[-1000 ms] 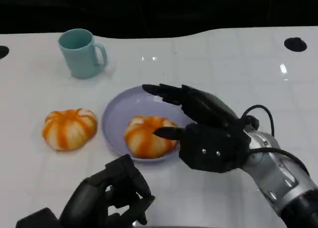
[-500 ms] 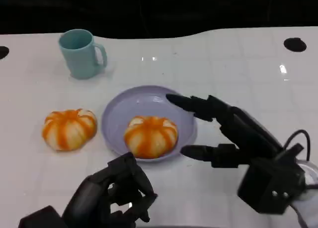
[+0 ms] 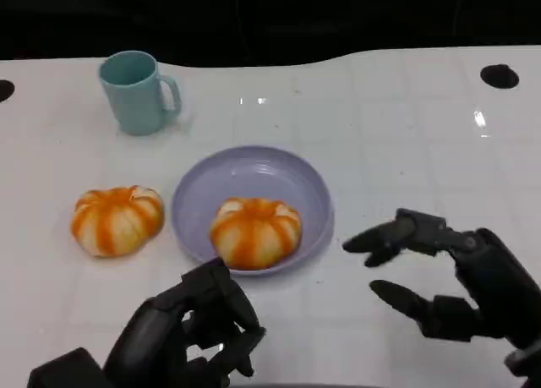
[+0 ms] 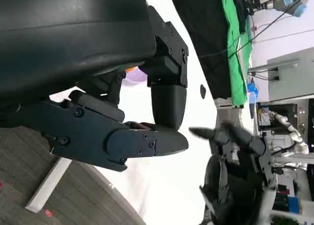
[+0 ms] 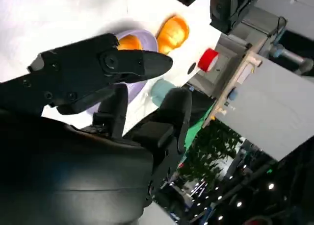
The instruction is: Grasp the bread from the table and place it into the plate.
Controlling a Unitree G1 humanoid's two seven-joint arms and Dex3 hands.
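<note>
An orange-and-white striped bread (image 3: 254,231) lies in the lavender plate (image 3: 292,178) at the table's middle. A second like bread (image 3: 117,219) sits on the table just left of the plate. My right hand (image 3: 448,278) hovers right of the plate near the front edge, fingers apart and holding nothing. My left hand (image 3: 186,333) rests at the lower left, in front of the plate, fingers curled in with nothing in them. The right wrist view shows the plate (image 5: 139,85) with bread (image 5: 129,41) in it and the other bread (image 5: 172,33) past the right hand's fingers.
A teal mug (image 3: 136,90) stands at the back left, handle to the right. Two dark round holes (image 3: 499,75) mark the white table near its far corners. The table's dark far edge runs across the back.
My right hand has drawn back to the right and toward the front edge. The left hand has stayed put.
</note>
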